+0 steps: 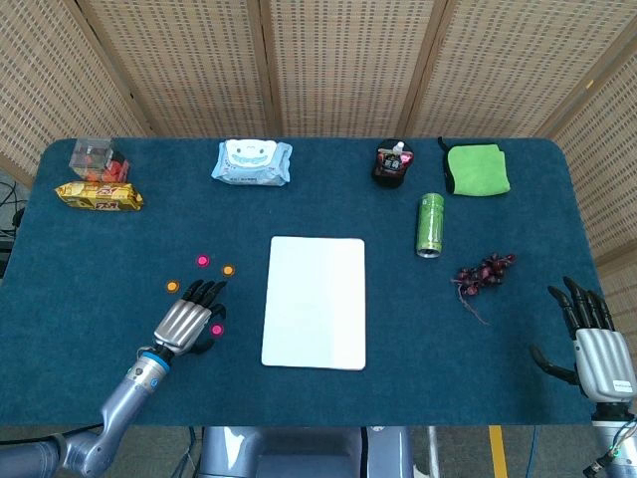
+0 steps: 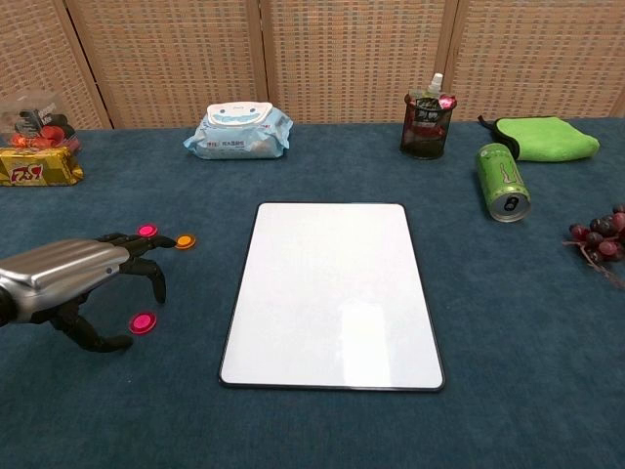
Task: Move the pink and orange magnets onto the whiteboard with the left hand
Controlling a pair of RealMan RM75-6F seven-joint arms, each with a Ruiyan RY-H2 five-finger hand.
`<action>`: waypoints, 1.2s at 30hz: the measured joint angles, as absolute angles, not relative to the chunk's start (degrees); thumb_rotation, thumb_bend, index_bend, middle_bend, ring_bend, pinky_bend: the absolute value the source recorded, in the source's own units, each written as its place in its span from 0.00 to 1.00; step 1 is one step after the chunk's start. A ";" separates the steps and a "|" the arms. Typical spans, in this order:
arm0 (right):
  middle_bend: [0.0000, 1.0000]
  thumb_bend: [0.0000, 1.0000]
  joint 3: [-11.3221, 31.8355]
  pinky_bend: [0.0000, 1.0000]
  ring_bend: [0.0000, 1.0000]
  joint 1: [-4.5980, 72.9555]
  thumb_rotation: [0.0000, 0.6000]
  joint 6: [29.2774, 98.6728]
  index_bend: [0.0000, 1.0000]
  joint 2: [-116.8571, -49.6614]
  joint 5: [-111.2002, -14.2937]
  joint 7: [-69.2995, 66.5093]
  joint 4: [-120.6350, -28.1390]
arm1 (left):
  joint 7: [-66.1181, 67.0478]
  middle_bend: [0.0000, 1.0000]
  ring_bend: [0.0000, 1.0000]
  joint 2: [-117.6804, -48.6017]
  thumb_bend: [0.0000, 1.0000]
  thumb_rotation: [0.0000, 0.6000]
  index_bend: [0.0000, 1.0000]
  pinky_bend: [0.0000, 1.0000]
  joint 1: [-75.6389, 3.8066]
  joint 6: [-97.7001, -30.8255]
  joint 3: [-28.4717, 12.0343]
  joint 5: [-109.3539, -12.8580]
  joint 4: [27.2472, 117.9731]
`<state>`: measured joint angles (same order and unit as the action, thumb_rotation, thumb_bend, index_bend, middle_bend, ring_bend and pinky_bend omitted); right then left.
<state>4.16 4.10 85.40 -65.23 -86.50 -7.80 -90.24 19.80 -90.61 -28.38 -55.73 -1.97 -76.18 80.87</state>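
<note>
The whiteboard [image 1: 315,302] [image 2: 332,293] lies flat at the table's middle. To its left sit four small magnets. A pink magnet [image 1: 202,261] [image 2: 147,231] and an orange magnet [image 1: 228,270] [image 2: 185,240] lie further back. A second orange magnet [image 1: 172,286] lies at the far left, hidden by the hand in the chest view. A second pink magnet [image 1: 216,330] [image 2: 143,322] lies nearest. My left hand [image 1: 189,321] [image 2: 73,269] is down at this near pink magnet, fingers curved down and apart, holding nothing. My right hand [image 1: 597,344] hovers open at the table's right front corner.
Along the back stand a wipes pack [image 1: 253,162], a yellow snack bag [image 1: 99,195], a clear box [image 1: 93,155], a black holder [image 1: 392,165] and a green cloth [image 1: 478,168]. A green can [image 1: 430,225] lies on its side, and grapes [image 1: 485,272] lie to the right of the board.
</note>
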 measured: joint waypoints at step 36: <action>0.00 0.31 4.17 0.00 0.00 4.30 1.00 84.87 0.09 -64.93 -86.18 -8.43 -90.50 | 27.05 0.00 0.00 -90.13 0.31 1.00 0.54 0.00 -33.59 -55.21 -7.05 -70.19 87.05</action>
<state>4.17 4.30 84.87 -64.93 -86.18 -8.43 -90.50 27.05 -90.13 -33.59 -55.21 -7.05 -70.19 87.05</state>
